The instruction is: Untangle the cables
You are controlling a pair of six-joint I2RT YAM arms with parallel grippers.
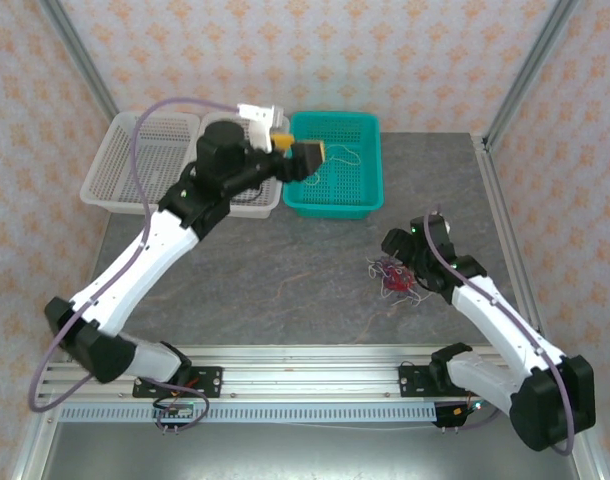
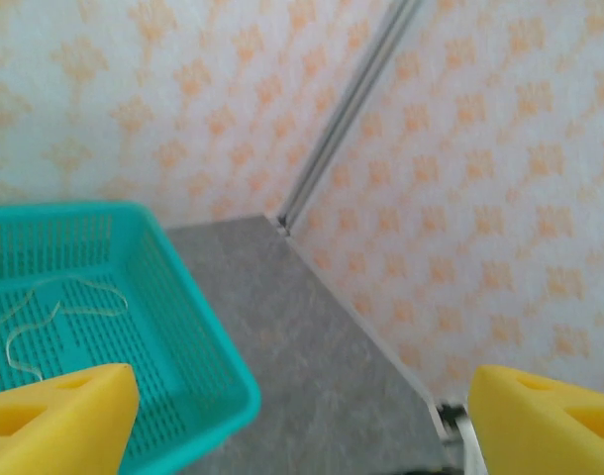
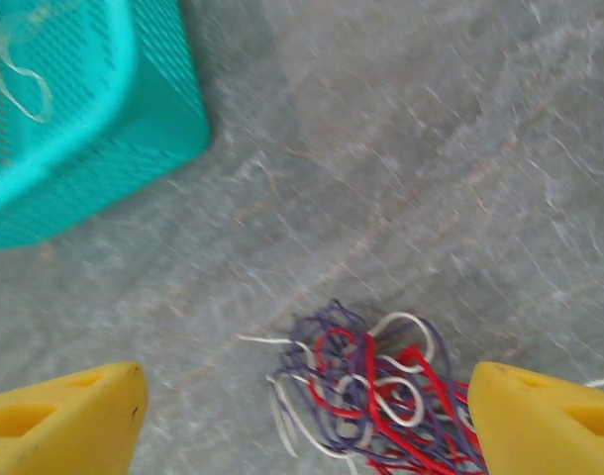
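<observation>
A tangle of cables, red, dark purple and cream-white strands looped together, lies on the grey table right of centre. My right gripper hovers just above it. In the right wrist view the tangle sits low between the wide-apart yellow fingers, nearer the right one, and the right gripper is open and holds nothing. A loose cream wire lies in the teal basket. My left gripper is open over that basket's left rim. In the left wrist view the left gripper is empty, with the cream wire to its left.
Two white mesh baskets stand at the back left beside the teal one. A faint thin strand trails from the tangle toward the near rail. The cage's metal post rises at the back right corner. Patterned walls close in the table.
</observation>
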